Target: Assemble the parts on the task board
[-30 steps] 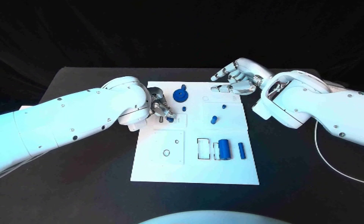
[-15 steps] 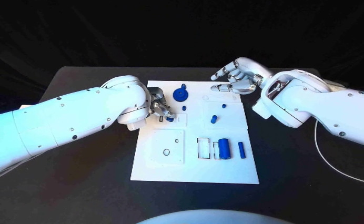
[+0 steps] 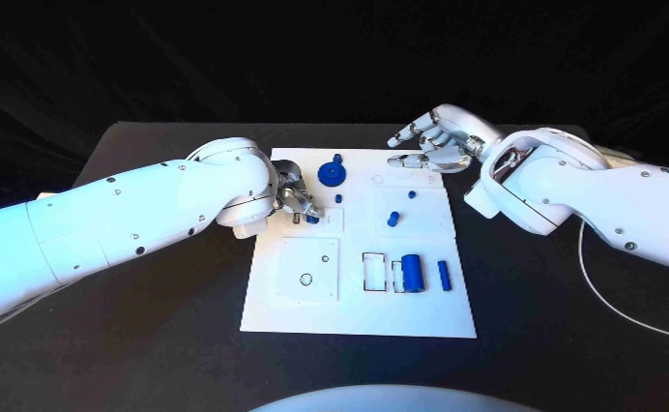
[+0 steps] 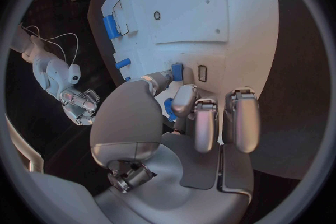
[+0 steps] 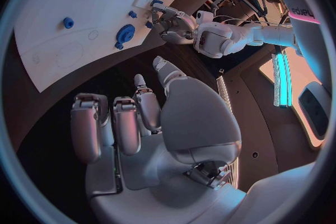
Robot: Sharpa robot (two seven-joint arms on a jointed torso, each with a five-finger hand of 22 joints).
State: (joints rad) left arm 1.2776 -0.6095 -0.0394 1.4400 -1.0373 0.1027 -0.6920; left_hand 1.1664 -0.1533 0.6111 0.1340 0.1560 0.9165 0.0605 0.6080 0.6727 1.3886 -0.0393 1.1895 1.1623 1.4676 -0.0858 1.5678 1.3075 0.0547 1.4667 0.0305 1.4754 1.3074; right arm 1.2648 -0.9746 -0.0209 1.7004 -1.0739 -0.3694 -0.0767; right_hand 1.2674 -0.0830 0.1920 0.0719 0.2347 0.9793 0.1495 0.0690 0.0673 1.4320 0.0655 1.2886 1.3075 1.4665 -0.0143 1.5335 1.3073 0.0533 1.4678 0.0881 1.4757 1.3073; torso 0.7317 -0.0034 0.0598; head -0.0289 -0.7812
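**A:** Head view first: how many parts are on the task board (image 3: 360, 320)?

**B:** Seven blue ones. A round knob (image 3: 332, 174) sits by the board's far edge. A large cylinder (image 3: 412, 272) and a slim bar (image 3: 445, 276) lie side by side in its near right part. Two small pegs (image 3: 393, 218) are near its middle right, a small stud (image 3: 339, 198) is just nearer than the knob, and one short piece (image 3: 312, 220) stands near the board's left edge.

**A:** And hands?

**B:** Two. The left hand (image 3: 290, 197) is over the board's left edge, beside that short piece. The right hand (image 3: 432, 146) hovers over the board's far right corner, on the black counter (image 3: 154, 335) side.

**A:** What does the left wrist view add?

**B:** It shows the contact. The left thumb tip touches the short piece, which stands beside a small rectangular slot (image 4: 202, 73). Its fingers (image 4: 205, 123) are curled above the board. I cannot tell whether the piece is actually pinched.

**A:** And the right wrist view?

**B:** The right hand carries nothing. Its fingers (image 5: 115, 123) are loosely bent and apart from the thumb. Beyond them the knob, the two small pegs and the left hand show from the far side of the board.
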